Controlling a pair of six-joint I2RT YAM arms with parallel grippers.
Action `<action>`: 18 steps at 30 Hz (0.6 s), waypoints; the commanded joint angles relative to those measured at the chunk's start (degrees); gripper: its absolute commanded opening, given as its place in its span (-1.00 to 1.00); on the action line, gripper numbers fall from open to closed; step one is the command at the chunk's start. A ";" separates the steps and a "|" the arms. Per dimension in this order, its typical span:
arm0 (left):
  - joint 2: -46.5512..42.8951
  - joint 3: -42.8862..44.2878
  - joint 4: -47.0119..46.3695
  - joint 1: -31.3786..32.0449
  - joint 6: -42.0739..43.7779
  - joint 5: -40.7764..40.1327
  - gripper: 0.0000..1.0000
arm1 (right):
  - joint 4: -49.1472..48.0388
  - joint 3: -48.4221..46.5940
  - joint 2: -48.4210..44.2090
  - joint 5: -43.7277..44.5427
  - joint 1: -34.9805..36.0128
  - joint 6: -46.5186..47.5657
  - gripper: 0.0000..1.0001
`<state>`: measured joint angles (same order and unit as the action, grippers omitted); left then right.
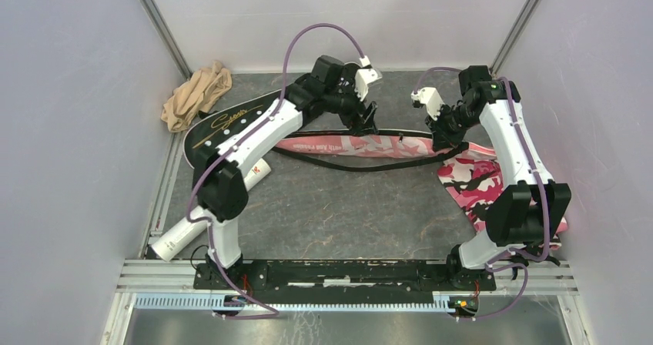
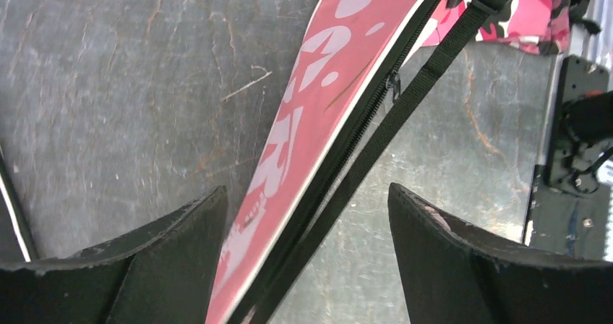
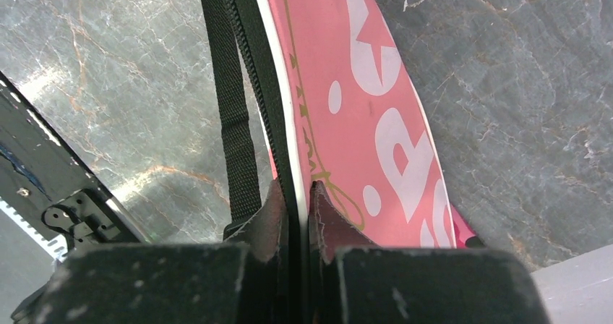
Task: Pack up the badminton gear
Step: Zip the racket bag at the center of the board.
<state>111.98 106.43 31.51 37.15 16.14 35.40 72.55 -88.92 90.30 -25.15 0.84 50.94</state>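
A pink racket bag [image 1: 346,145] with white lettering and a black strap [image 1: 370,166] lies across the far middle of the table. My right gripper [image 1: 445,139] is shut on its zip edge near the wide end; the right wrist view shows both pads pinching the white-and-black rim of the pink bag [image 3: 361,100]. My left gripper [image 1: 365,122] is open over the bag's narrow part, its jaws standing either side of the pink bag [image 2: 303,121] and strap [image 2: 405,100]. A black bag [image 1: 231,122] with gold lettering lies at the far left. A long white tube [image 1: 192,226] lies under the left arm.
A beige cloth [image 1: 196,95] is bunched in the far left corner. A pink camouflage cloth [image 1: 481,183] lies under the right arm at the right. Walls enclose the table on three sides. The arms' base rail [image 1: 339,272] runs along the near edge.
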 commanded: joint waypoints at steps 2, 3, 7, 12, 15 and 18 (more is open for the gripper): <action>-10.12 -7.77 -11.54 0.65 -19.55 -7.05 0.68 | -0.60 -3.14 -0.72 -3.43 -0.53 -6.04 -1.00; -10.98 -9.29 -12.19 0.85 -22.36 -7.40 0.64 | -0.64 -3.18 -0.65 -3.46 -0.51 -6.33 -1.00; -12.50 -14.87 -15.09 1.57 -33.55 -4.75 0.42 | -0.58 -3.83 -0.10 -3.33 -0.50 -7.12 -1.00; -11.01 -18.74 -18.93 3.87 -42.08 -1.99 0.33 | -0.62 -4.68 0.54 -3.34 -0.56 -7.61 -1.00; -10.34 -22.34 -25.35 4.86 -45.84 -3.31 0.32 | -0.62 -4.81 0.59 -3.73 -0.48 -7.85 -1.00; -7.07 -21.65 -28.95 5.90 -48.90 -2.25 0.32 | -0.59 -4.92 0.72 -3.95 -0.54 -7.96 -1.00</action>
<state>101.78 84.51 12.40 41.82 -23.38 31.70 73.52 -90.48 91.48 -25.43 0.80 47.33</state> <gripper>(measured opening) 0.663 0.077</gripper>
